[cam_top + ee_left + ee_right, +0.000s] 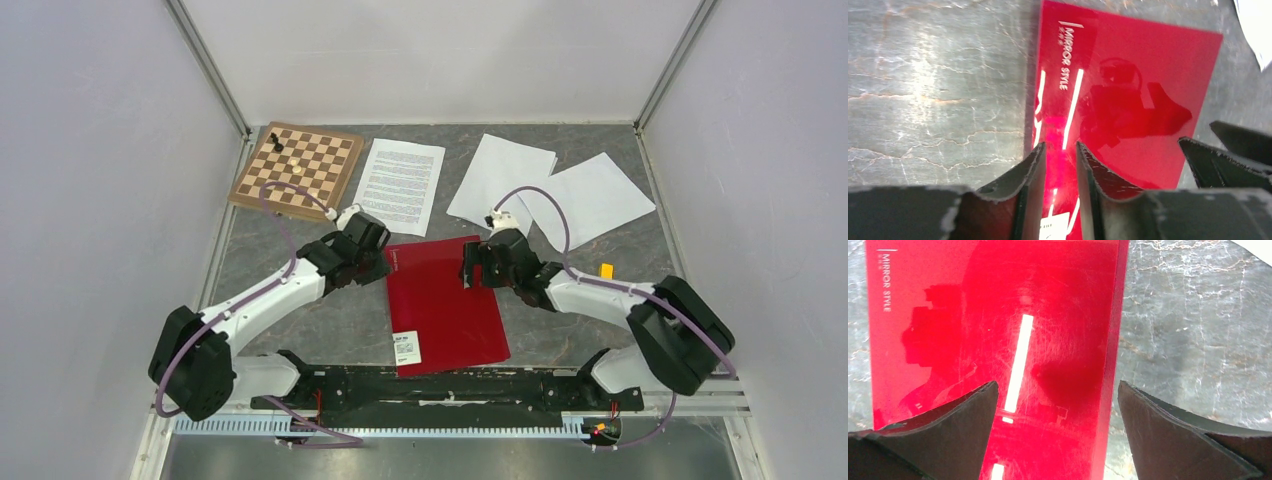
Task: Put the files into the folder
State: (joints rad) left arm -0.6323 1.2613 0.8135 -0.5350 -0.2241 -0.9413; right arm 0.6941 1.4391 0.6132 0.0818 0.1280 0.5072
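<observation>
Squarely flanked the closed red folder (445, 300) with the left gripper (1059, 150) and the right gripper (1058, 387), one at each long edge.
Lay flat on the grey surface (340, 320) just ahead of the arm bases, white label toward the near end. Held the left fingers narrowly parted above its left edge, grasping nothing; spread the right fingers wide over its right edge, likewise released. Showed the files (400, 185) outside it at the far side: a printed sheet beside the chessboard (298, 168), blank sheets overlapping farther right.
</observation>
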